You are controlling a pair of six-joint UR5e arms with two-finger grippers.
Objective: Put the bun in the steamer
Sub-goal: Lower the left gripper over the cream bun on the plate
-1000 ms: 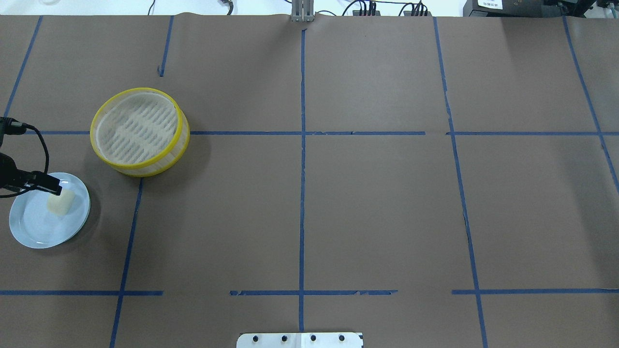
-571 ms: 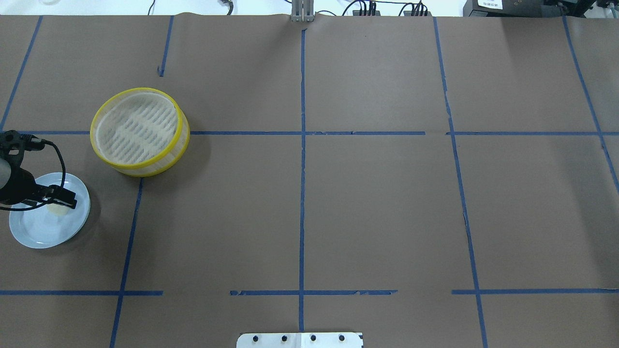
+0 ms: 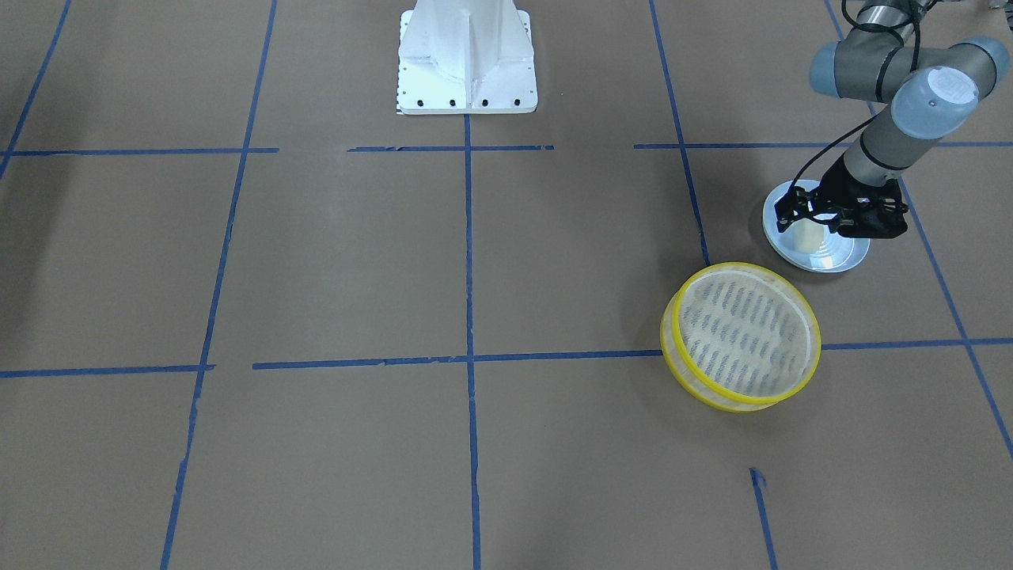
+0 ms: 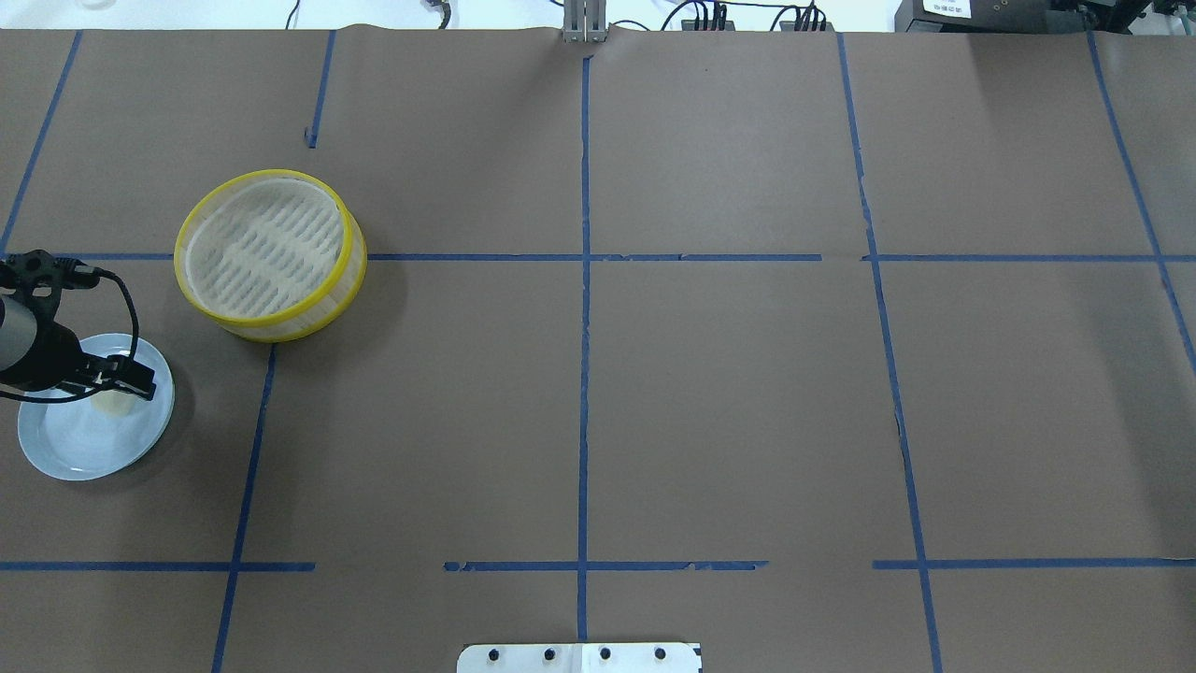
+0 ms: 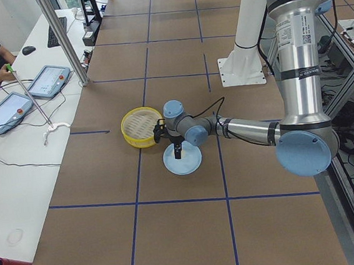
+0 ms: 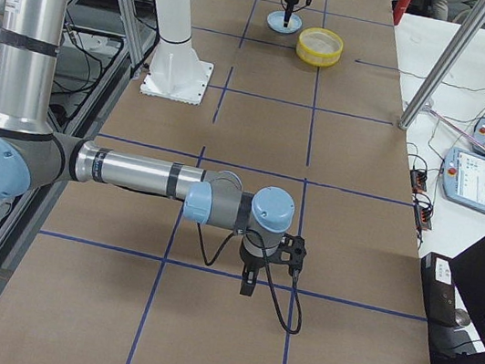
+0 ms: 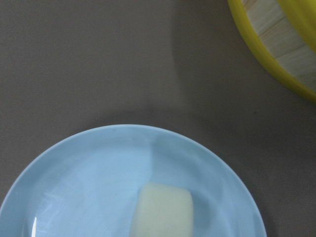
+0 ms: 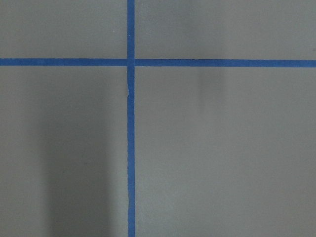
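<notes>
The bun (image 3: 806,235) is a small cream block lying on a light blue plate (image 3: 827,257). My left gripper (image 3: 819,224) hangs right over it with its jaws apart, just above the plate. From overhead the gripper (image 4: 135,383) hides most of the bun (image 4: 112,405). The left wrist view shows the bun (image 7: 163,211) on the plate (image 7: 89,177), with no fingers in sight. The steamer (image 4: 269,252), yellow-rimmed and empty, stands a short way beyond the plate. My right gripper (image 6: 248,283) shows only in the exterior right view, low over bare table; I cannot tell if it is open.
Brown paper with blue tape lines (image 4: 585,280) covers the table. The white robot base plate (image 3: 467,59) stands at the middle of the robot's side. The steamer's yellow rim (image 7: 276,54) shows at the top right of the left wrist view. An operator and tablets (image 5: 29,90) are at a side desk.
My left gripper has come a little lower over the bun, which it now mostly hides from overhead. The steamer and plate have not moved.
</notes>
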